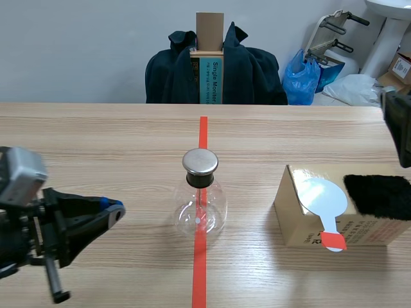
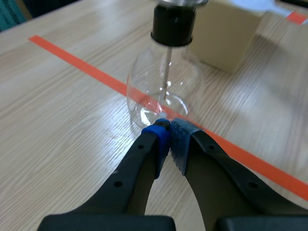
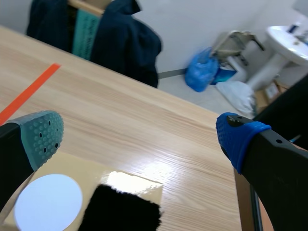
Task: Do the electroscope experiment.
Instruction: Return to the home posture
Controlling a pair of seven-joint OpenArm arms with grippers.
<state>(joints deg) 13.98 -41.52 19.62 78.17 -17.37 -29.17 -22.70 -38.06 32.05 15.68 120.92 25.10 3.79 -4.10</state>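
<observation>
The electroscope (image 1: 203, 202), a clear glass flask with a black stopper and a round metal cap (image 1: 200, 162), stood upright about midway between the left and right edges of the tabletop (image 1: 96, 141), right on the orange-red tape line. A thin rod hung from the stopper down inside the glass.

The left gripper (image 2: 169, 137) hung near the left edge, its blue dotted pads (image 2: 161, 139) pressed together on nothing and pointed at the base of the flask, about a flask's width short of it.

Toward the right edge lay a cardboard box (image 1: 302, 228). On its top rested a white disc paddle (image 1: 321, 197) with a red-taped handle jutting over the box's near side, and beside it a black fur pad (image 1: 380, 196).

The right gripper (image 3: 139, 137) hung above the box with its fingers spread wide, holding nothing.

A dark jacket (image 1: 173, 77) was draped over a chair beyond the far edge.
</observation>
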